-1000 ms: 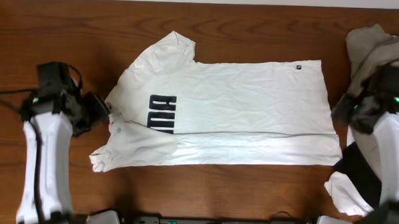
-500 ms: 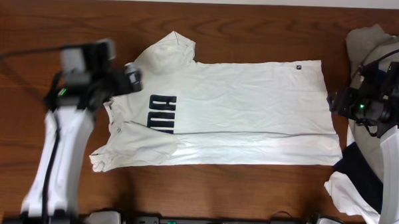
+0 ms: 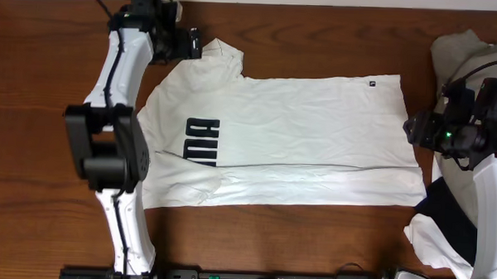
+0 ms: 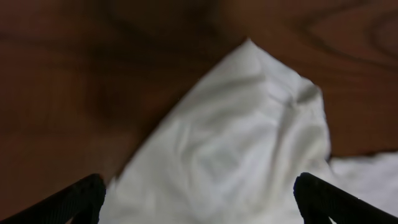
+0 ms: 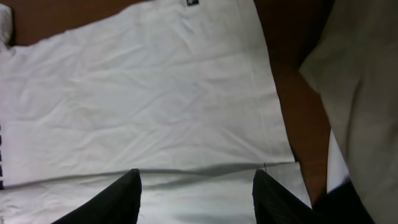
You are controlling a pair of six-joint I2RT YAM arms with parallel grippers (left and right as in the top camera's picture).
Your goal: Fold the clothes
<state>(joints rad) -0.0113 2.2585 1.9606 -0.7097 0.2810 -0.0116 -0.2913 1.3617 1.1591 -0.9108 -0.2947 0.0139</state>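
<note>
- Arms had both moved since the earlier views, while the shirt kept its place: flat in the middle of the table, logo toward the left, hem tag at the far right corner.
- Left gripper had swung from beside the collar on the shirt's left side up to the far sleeve.
- In the left wrist view, the left gripper hung above the sleeve, with its fingers spread wide and nothing between them.
- Right gripper had risen a little, staying by the shirt's right edge.
- Seen from the wrist, the right gripper was over the hem area of the shirt, fingers apart and pinching nothing.
- Beige garment and black cloth lay at the right as before.
</note>
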